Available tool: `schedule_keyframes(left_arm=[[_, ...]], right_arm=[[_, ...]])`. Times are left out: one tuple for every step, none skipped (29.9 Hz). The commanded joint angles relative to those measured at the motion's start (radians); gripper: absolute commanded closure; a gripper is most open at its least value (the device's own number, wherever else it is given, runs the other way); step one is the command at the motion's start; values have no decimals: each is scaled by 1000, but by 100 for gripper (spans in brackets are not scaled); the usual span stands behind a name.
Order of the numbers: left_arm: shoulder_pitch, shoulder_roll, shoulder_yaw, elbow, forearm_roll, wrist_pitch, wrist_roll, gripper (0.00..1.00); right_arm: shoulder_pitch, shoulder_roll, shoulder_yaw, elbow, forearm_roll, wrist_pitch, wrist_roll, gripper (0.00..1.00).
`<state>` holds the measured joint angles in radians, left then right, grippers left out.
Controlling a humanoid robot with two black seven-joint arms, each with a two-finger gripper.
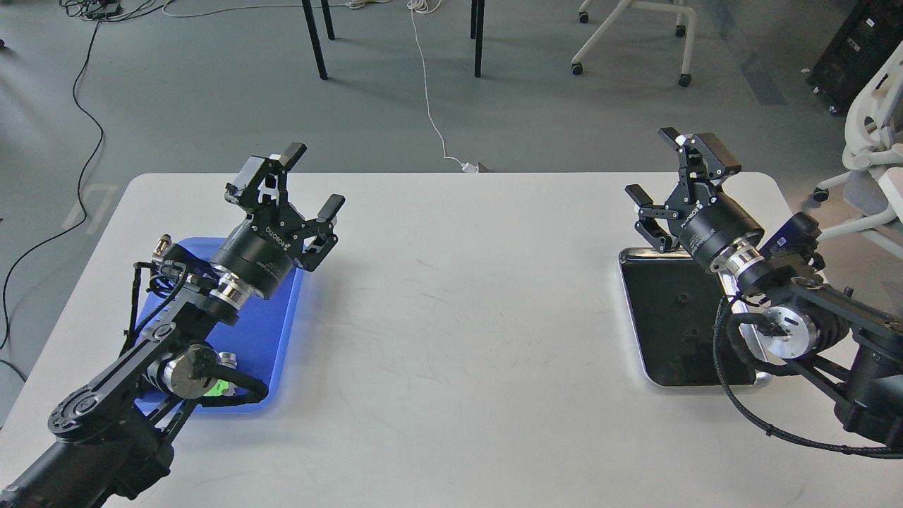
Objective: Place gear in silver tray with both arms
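The silver tray (670, 331) lies on the right side of the white table, its dark mirror-like bottom bare. My right gripper (652, 166) is open and empty, raised above the tray's far end, fingers pointing up and away. My left gripper (310, 176) is open and empty, raised above the far right corner of the blue tray (264, 331). My left arm hides most of the blue tray's contents. No gear shows; only a green-and-white part (220, 387) peeks out near its front edge.
The white table (458, 317) spans the view between the two trays. Beyond its far edge are chair legs, a white cable on the floor and a white office chair (875, 113) at the right.
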<state>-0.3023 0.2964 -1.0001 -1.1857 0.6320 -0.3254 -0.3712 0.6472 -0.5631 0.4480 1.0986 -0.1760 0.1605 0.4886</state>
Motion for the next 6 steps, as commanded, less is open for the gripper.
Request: schedule_keyframes(left_arm=[[0,-3,0,0,0,0,0,2],[0,-3,0,0,0,0,0,2],[0,-6,-2,0,0,0,0,2],[0,-9,-2,0,0,2,0,2],[0,-10,-2,0,0,0,0,2],[0,-11,-2,0,0,2,0,2]], right_arm=[[-30,-12,-3,52,-16,4,0,1],[-46,-17,-5,81,-28,5,0,1],[-53,-23,-2,98,-43,4,0,1],[-57,-29,1,104,-52,4,0,1],[-58,-30,17,106,-54,4,0,1],[-58,-26,23,103,-53,4,0,1]])
